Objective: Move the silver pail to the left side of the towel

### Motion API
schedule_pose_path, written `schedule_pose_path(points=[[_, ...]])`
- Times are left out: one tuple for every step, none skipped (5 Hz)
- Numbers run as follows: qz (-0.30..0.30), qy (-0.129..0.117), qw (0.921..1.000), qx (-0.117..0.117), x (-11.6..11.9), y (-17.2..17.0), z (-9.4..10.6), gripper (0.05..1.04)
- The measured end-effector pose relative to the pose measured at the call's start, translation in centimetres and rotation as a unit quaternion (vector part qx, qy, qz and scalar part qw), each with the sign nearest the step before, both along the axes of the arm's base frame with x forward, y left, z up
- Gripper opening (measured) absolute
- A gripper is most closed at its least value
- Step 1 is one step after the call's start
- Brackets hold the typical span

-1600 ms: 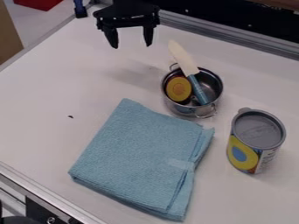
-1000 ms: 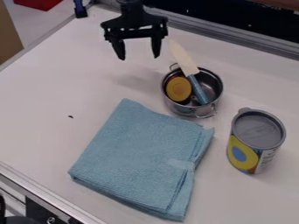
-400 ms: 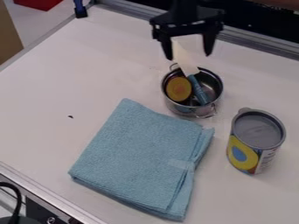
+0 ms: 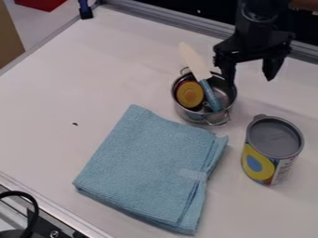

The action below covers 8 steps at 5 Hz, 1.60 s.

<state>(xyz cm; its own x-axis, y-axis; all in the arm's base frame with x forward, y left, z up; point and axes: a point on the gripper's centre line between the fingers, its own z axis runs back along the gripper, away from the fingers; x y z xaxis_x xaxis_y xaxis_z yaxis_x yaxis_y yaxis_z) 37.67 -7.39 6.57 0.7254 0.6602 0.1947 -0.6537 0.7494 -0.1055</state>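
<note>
My gripper [image 4: 250, 82] hangs open at the upper right, above the table, with one finger over the right rim of the silver pail and the other finger out to the pail's right. The silver pail [image 4: 203, 117] stands upright behind the upper right part of the towel. Inside it are a round yellow and red item [image 4: 190, 94] and a spatula [image 4: 197, 62] with a cream blade and blue handle, its blade sticking up past the rim. A folded blue towel [image 4: 149, 167] lies flat in the middle of the table.
A can with a grey lid [image 4: 272, 148] stands right of the towel, in front of the gripper. Metal rails edge the table [image 4: 56, 111] at the back and lower left. A black cable [image 4: 28, 200] curves at the lower left corner.
My gripper has moved from the upper left to the right and somewhat down, passing over the spatula blade to the pail's right side. It has stayed open, and the pail and towel have not moved.
</note>
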Motion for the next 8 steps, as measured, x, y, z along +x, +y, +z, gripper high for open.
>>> schedule_pose_path(points=[[0.037,0.02,0.9991,0.002,0.8,-0.2,-1.6,0.999],[0.04,0.035,0.9984,-0.017,1.4,0.2,-2.1,0.999],[0.032,0.055,0.9974,-0.035,1.6,0.7,-2.8,0.999],[0.048,0.042,0.9971,-0.042,1.8,0.4,-3.3,0.999],[0.056,0.035,0.997,-0.041,1.5,0.3,-4.1,0.999],[0.062,0.035,0.9967,-0.04,1.6,0.2,-4.7,0.999],[0.071,0.052,0.9953,-0.039,1.7,0.1,-5.4,0.999],[0.085,0.064,0.9937,-0.037,1.9,0.2,-5.4,0.997]])
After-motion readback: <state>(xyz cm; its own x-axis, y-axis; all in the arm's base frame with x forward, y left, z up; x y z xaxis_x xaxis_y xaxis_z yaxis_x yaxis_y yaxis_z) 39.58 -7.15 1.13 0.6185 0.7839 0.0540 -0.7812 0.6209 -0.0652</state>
